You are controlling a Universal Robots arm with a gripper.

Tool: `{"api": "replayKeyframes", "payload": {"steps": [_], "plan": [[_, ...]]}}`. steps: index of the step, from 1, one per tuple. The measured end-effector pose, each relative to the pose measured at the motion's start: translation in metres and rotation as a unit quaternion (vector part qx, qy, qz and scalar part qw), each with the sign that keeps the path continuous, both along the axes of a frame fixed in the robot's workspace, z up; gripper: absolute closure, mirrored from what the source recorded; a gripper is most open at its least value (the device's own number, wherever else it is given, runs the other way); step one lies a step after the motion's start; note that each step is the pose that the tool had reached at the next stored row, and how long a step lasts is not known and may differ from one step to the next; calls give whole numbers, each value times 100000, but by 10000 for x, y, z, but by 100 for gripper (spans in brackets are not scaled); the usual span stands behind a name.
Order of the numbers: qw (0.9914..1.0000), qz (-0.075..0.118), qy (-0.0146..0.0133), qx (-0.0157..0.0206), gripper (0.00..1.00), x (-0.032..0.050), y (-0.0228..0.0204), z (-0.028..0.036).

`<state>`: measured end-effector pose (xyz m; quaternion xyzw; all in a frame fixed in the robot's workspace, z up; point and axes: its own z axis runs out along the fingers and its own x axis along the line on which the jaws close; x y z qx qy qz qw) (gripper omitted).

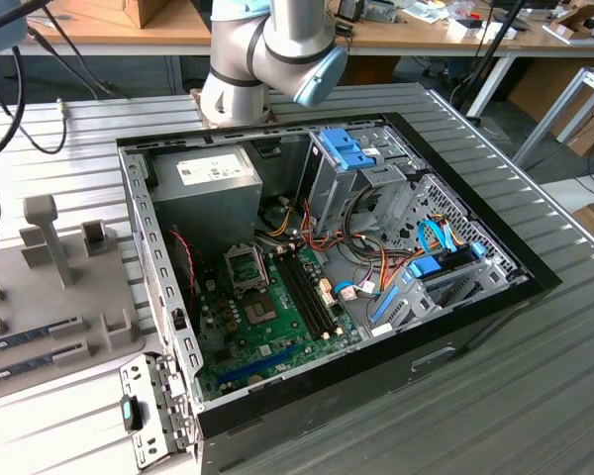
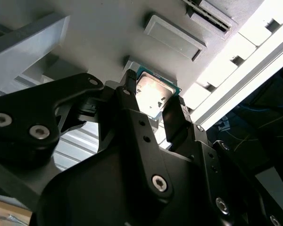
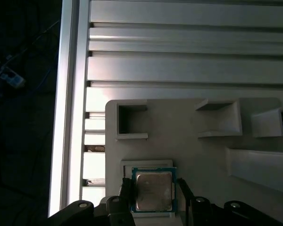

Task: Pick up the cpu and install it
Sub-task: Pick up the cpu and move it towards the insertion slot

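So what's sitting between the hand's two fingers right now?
The cpu, lying flat in a recess of the grey holder. The hand has one of its fingers on either side of it, as both wrist views show.

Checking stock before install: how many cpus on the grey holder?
1. The cpu sits in a recess of the grey holder, straddled by the open gripper. More may be hidden.

Your ribbed aluminium worktop [image 3: 179, 70] carries a grey moulded holder [image 3: 188, 146] directly beneath the fingers [image 3: 126, 200]. Well away from them stand the open computer case [image 1: 475, 319] and the arm's base [image 1: 233, 104].
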<state>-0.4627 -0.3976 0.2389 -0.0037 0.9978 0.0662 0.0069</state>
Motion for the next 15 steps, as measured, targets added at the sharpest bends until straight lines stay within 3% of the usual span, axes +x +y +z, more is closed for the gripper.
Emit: {"api": "replayKeyframes", "payload": {"steps": [15], "plan": [[99996,1,5,884,53,0,0,73]]}}
